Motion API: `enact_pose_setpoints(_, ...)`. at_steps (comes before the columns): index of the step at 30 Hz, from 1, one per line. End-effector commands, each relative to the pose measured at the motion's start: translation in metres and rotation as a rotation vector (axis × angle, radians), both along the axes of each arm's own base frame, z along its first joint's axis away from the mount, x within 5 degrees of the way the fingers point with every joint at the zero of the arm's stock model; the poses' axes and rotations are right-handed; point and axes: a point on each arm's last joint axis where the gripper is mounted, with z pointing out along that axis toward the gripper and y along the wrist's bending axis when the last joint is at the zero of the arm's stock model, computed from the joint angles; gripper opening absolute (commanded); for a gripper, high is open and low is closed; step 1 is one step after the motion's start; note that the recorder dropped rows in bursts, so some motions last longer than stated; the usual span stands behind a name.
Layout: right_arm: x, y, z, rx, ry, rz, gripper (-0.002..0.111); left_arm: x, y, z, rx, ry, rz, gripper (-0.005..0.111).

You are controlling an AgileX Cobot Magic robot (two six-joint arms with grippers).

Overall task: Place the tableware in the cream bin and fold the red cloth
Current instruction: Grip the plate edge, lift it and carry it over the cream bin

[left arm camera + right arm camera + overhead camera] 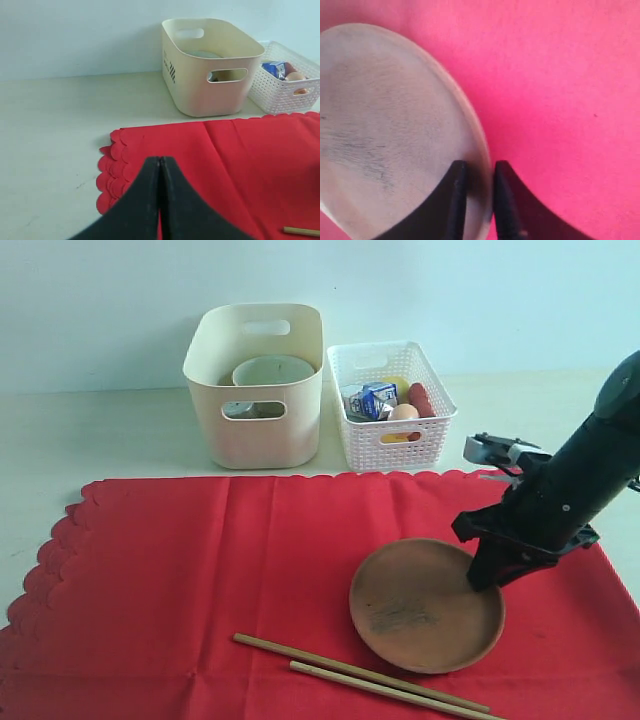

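The red cloth point(200, 580) lies spread flat over the lower half of the exterior frame, its scalloped edge running along the top and left, on a pale surface point(90, 430). On the cloth at lower right sits the round brown plate point(420, 610). The right pincer point(480, 167) stands at the plate's right rim, its two black fingers point(455, 190) narrowed onto that rim, one inside the dish and one outside (the right wrist view shows this close up). Just beside the plate's lower-left edge, along the bottom of the frame, the pair of chopsticks point(360, 675) lies side by side, slanting. The left pincer point(160, 160) is pressed fully together with nothing in it, over the cloth near its scalloped end. In the upper middle stands the cream bin point(255, 435) with the white bowl point(273, 370) inside. Just beside it on the right, the white lattice basket point(390, 440) holds a blue-white carton point(378, 398) and an egg point(404, 412).
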Motion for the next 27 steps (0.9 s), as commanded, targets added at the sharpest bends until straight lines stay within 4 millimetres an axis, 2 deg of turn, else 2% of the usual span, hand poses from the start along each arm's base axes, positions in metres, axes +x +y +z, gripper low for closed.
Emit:
enact_pose_setpoints(1, 0.003, -0.001, 0.032, -0.002, -0.110, 0.033, 0.000, 0.001, 0.000, 0.000, -0.016, -0.002, 0.009, 0.000)
enact_pose_setpoints(7, 0.002, 0.003, 0.080, 0.046, -0.170, 0.095, 0.000, 0.001, 0.000, 0.000, -0.016, -0.002, 0.009, 0.000)
enact_pose_setpoints(14, 0.005, 0.006, 0.112, 0.079, -0.228, 0.134, 0.000, 0.001, 0.000, 0.000, -0.016, -0.002, 0.009, 0.000)
enact_pose_setpoints(16, 0.009, 0.011, 0.125, 0.139, -0.261, 0.139, 0.000, 0.001, 0.000, 0.000, -0.016, -0.002, 0.009, 0.000)
enact_pose_setpoints(20, 0.024, 0.021, 0.158, 0.267, -0.371, 0.125, 0.000, 0.001, 0.000, 0.000, -0.016, -0.002, 0.009, 0.000)
enact_pose_setpoints(24, 0.056, 0.029, 0.196, 0.321, -0.513, 0.123, 0.000, 0.001, 0.001, 0.000, -0.016, -0.005, 0.011, 0.000)
enact_pose_setpoints(27, 0.084, 0.033, 0.206, 0.356, -0.555, 0.105, 0.000, 0.001, 0.001, 0.001, -0.017, -0.010, 0.014, 0.000)
